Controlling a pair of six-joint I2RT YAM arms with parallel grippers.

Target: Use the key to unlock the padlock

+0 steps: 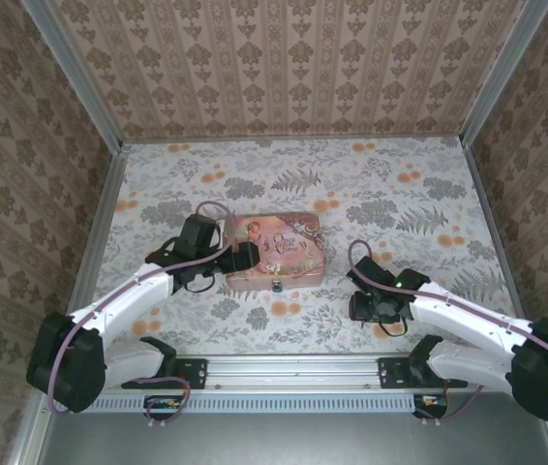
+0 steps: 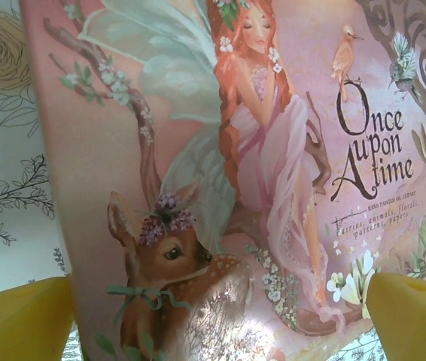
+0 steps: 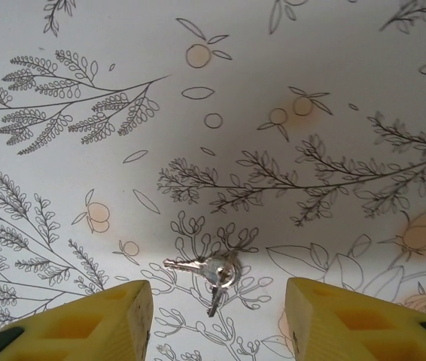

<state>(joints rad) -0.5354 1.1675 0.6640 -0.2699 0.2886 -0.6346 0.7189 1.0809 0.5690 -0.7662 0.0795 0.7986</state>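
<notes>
While right hand gapes over keys, padlock barely discernible.

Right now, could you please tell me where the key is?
In the right wrist view, the key lies flat on the table between the open fingers of the right gripper.

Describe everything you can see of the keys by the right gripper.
The keys are two small, silvery metal keys joined on one ring, lying flat on the floral tablecloth. One blade points left in the wrist view, the other down toward the camera. They sit within the open right gripper, clear of both yellow fingers.
</notes>
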